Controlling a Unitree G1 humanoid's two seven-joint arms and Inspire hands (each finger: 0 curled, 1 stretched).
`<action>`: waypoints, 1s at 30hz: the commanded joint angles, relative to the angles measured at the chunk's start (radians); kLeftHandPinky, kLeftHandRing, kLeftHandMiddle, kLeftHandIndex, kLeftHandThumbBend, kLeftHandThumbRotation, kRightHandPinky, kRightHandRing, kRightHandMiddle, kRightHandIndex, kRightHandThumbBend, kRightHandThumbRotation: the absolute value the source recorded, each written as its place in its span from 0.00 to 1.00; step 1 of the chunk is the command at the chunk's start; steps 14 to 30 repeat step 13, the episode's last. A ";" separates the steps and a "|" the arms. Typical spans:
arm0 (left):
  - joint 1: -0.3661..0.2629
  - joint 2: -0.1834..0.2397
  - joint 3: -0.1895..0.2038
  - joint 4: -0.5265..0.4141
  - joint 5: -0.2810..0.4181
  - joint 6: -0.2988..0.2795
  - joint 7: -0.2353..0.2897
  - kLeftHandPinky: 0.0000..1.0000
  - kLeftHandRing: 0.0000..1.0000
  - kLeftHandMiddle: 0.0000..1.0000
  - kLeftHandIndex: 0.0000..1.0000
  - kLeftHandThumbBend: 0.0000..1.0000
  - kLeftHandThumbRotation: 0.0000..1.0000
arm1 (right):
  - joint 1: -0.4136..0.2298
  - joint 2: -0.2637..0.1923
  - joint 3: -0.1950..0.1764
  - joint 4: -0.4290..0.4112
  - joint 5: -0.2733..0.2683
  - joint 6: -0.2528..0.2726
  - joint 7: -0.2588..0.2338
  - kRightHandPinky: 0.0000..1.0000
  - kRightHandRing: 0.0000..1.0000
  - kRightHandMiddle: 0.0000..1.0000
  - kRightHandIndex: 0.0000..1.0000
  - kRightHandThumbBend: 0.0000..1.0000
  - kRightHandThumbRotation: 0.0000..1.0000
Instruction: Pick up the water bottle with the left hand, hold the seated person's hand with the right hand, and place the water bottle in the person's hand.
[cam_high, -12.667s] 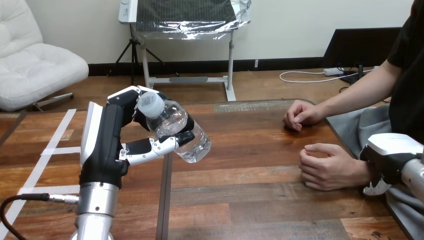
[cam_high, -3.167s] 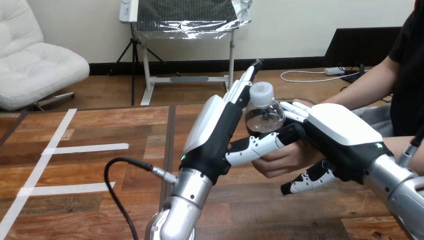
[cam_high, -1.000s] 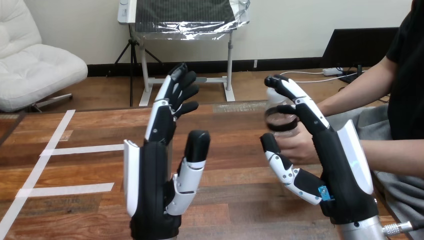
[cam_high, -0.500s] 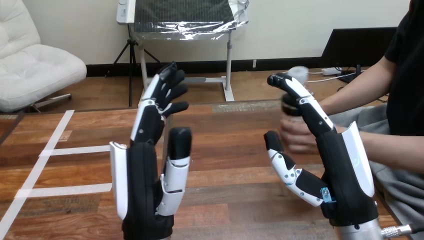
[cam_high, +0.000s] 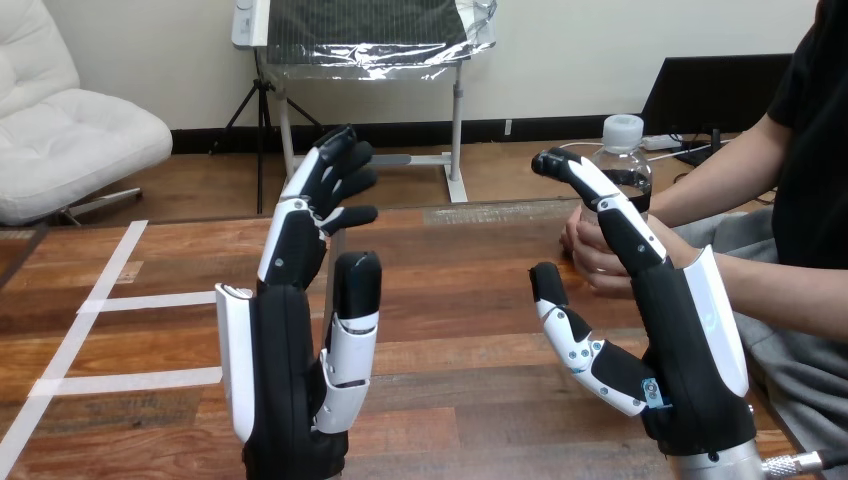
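Note:
The clear water bottle with a white cap stands upright in the person's hand at the right, above the table's far right part. My left hand is raised at the lower left, open, fingers slightly bent and pointing up, holding nothing. My right hand is raised at the lower right, open too, its fingers reaching up in front of the person's hand and the bottle's lower part. I cannot tell whether its fingertips touch them.
The wooden table spreads between my two hands. White tape strips lie on its left part. The person's forearm crosses behind my right hand from the right edge.
The person has taken the bottle from my left hand and holds it behind my right hand's fingers. Both my hands have risen and are now open.

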 joint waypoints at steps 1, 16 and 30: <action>0.120 -0.033 0.001 -0.048 0.008 0.007 0.007 0.64 0.76 0.81 0.83 0.41 1.00 | -0.029 0.017 -0.005 0.006 0.022 -0.018 -0.003 0.94 0.93 0.91 0.85 0.12 0.00; 0.126 -0.030 0.000 -0.052 0.017 0.003 0.018 0.64 0.76 0.80 0.83 0.41 1.00 | -0.029 0.012 -0.003 -0.003 0.040 -0.004 0.016 0.93 0.92 0.91 0.84 0.14 0.00; 0.126 -0.030 0.000 -0.052 0.017 0.003 0.018 0.64 0.76 0.80 0.83 0.41 1.00 | -0.029 0.012 -0.003 -0.003 0.040 -0.004 0.016 0.93 0.92 0.91 0.84 0.14 0.00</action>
